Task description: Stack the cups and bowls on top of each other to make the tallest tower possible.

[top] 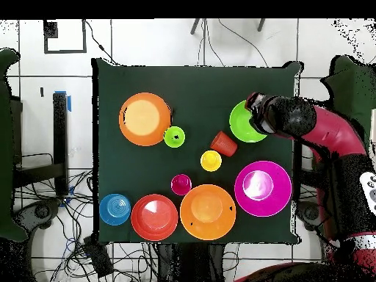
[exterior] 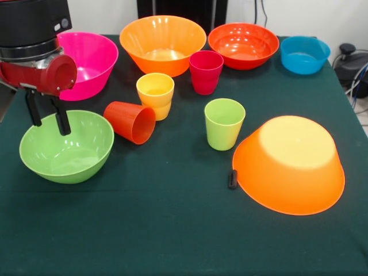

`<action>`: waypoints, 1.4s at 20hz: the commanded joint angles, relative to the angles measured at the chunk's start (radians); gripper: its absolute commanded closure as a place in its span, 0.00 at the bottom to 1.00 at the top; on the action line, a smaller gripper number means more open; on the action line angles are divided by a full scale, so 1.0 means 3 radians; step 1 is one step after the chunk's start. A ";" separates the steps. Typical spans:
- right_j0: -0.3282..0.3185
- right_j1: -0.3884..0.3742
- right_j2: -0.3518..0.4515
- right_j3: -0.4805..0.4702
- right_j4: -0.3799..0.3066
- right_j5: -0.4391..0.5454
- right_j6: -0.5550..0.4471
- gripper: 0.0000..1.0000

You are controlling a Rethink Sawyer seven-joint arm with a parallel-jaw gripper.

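No tower begun; all bowls and cups stand apart on the tabletop (exterior: 172, 230); inverted orange bowl (exterior: 289, 165) near one edge, orange-red cup (exterior: 131, 121) tipped on its side; gripper (exterior: 48, 119), fingers apart, hovers above green bowl (exterior: 66, 147).

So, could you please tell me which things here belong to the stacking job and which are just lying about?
For the job:
- cups: lime green, yellow, crimson, orange-red
- bowls: green, pink, two orange, red-orange, blue

Lying about:
- small black object
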 commanded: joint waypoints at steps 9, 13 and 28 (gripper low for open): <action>0.0202 0.0236 -0.0117 -0.0244 -0.0210 0.0051 -0.0116 0.00; 0.0197 0.0198 -0.0117 -0.0207 -0.0187 0.0072 -0.0111 0.00; 0.0199 0.0195 -0.0103 -0.0255 -0.0175 0.0142 -0.0132 0.00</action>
